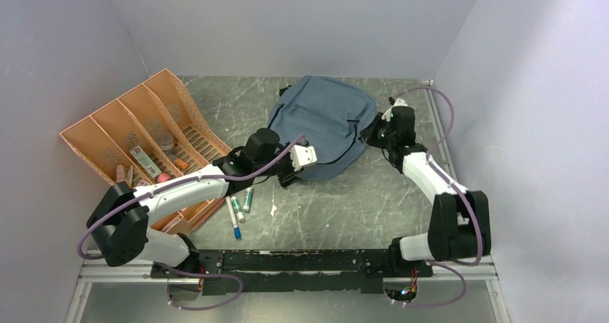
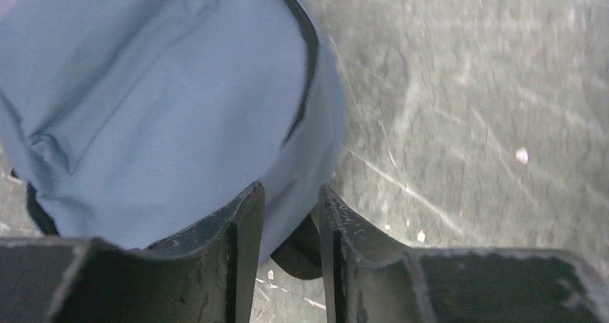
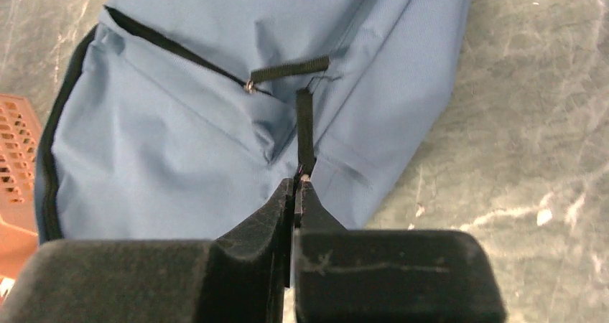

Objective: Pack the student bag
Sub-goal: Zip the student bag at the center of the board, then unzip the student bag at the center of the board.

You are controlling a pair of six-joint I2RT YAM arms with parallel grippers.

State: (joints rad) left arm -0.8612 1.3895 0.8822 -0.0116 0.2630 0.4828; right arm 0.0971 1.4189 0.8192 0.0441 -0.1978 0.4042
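Observation:
The student bag (image 1: pixel 323 118), grey-blue with black trim, lies flat at the back middle of the table. At its near left corner sits my left gripper (image 1: pixel 289 175). In the left wrist view this left gripper (image 2: pixel 291 190) is open, its jaws a little apart, and the rim of the bag (image 2: pixel 158 100) and a black corner lie loosely in the gap. My right gripper (image 1: pixel 373 130) is at the bag's right side. Seen from the right wrist, the right gripper (image 3: pixel 300 183) is shut on a black zipper pull strap (image 3: pixel 305 125) of the bag (image 3: pixel 187 143). A second pull lies beside it.
An orange compartment tray (image 1: pixel 108 133) stands tilted at the left and holds small items (image 1: pixel 147 161). Three markers (image 1: pixel 235 219) and a white scrap (image 1: pixel 273 209) lie on the grey table in front of the left arm. Walls enclose the left, back and right.

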